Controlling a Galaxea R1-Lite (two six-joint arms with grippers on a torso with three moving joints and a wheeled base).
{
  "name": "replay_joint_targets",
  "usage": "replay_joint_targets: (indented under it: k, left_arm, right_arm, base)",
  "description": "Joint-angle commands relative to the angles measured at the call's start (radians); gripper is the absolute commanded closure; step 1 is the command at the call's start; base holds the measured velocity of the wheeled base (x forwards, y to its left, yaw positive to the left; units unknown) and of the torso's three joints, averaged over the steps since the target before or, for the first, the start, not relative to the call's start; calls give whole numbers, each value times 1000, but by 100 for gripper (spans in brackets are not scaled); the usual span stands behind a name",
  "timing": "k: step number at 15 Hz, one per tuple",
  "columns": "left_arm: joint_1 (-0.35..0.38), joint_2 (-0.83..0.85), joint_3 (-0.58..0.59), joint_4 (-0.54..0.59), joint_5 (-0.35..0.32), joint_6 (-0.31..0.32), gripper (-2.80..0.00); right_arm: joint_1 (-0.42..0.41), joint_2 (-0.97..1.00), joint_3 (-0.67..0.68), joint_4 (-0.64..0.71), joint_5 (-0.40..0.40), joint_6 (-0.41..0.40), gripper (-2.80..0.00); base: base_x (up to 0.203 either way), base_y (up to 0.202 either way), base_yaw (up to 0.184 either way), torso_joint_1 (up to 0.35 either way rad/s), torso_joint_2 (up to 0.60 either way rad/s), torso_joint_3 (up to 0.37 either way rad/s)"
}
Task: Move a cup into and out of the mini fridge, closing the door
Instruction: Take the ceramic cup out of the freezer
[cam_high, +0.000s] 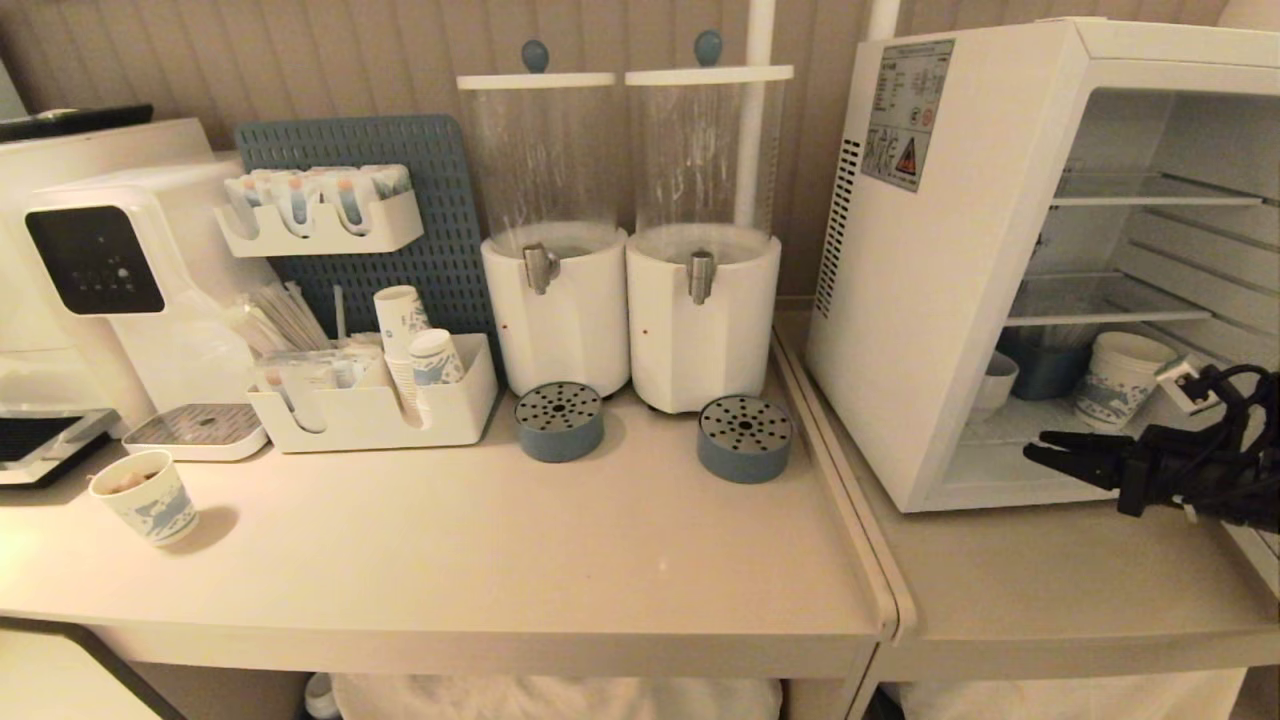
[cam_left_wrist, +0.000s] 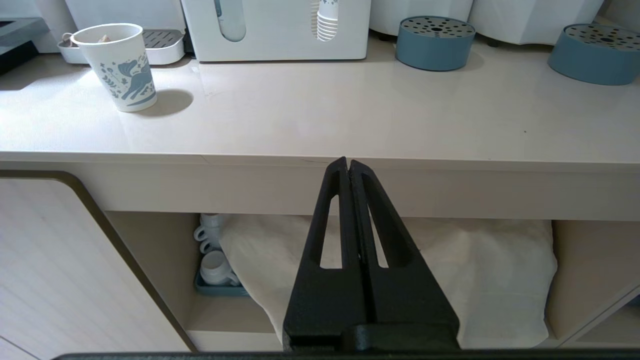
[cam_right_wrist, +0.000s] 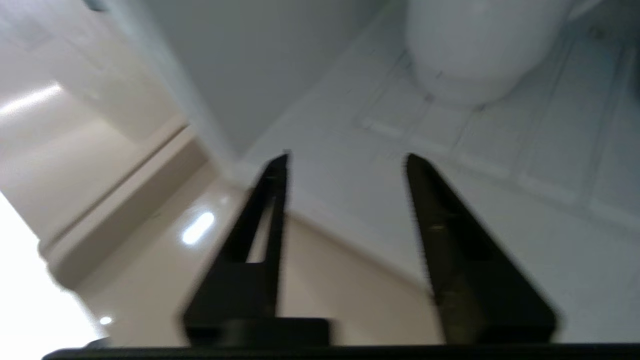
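White ceramic, the cup (cam_high: 996, 381) is sitting inside the mini fridge (cam_high: 930, 300) at ten o'clock from the right gripper (cam_high: 1040, 452), whose fingers are standing apart and empty.

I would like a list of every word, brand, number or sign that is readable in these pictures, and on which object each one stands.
No text can be read as words in any view.
Sticker on the mini fridge side: lines of print and round marks, too small to read; only a triangular warning sign shows.
Dark panel of the water dispenner at left: small icons, unreadable.
Paper cup on the counter: blue drawings, no letters.
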Motion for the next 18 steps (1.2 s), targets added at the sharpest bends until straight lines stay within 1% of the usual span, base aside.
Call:
replay_joint_targets:
  k: [1, 5, 7, 10, 12, 15, 18]
  left_arm:
    - [0, 2, 0, 0, 0, -1, 0]
    - [0, 2, 5, -8, 1, -4, 0]
    - [0, 2, 5, -8, 1, -5, 0]
    - [0, 2, 5, -12, 1, -5, 0]
    - [0, 2, 6, -12, 1, -5, 0]
    - [0, 2, 6, -12, 1, -5, 0]
    - [0, 2, 6, -12, 1, -5, 0]
  right_arm:
    - [15, 68, -31, -42, 1, 0, -280]
    - [33, 161, -80, -131, -9, 2, -280]
    - [35, 225, -130, -186, -9, 5, -280]
    - [34, 259, -183, -203, -7, 9, -280]
    - [34, 280, -244, -200, -7, 17, -280]
    - [34, 292, -311, -203, -7, 69, -280]
    - [34, 300, -352, -196, -8, 81, -280]
  base:
    - [0, 0, 0, 0, 0, 0]
    - [0, 0, 0, 0, 0, 0]
    - [0, 0, 0, 0, 0, 0]
    - [0, 0, 0, 0, 0, 0]
    - [0, 0, 0, 0, 0, 0]
    - [0, 0, 0, 0, 0, 0]
    - [0, 0, 0, 0, 0, 0]
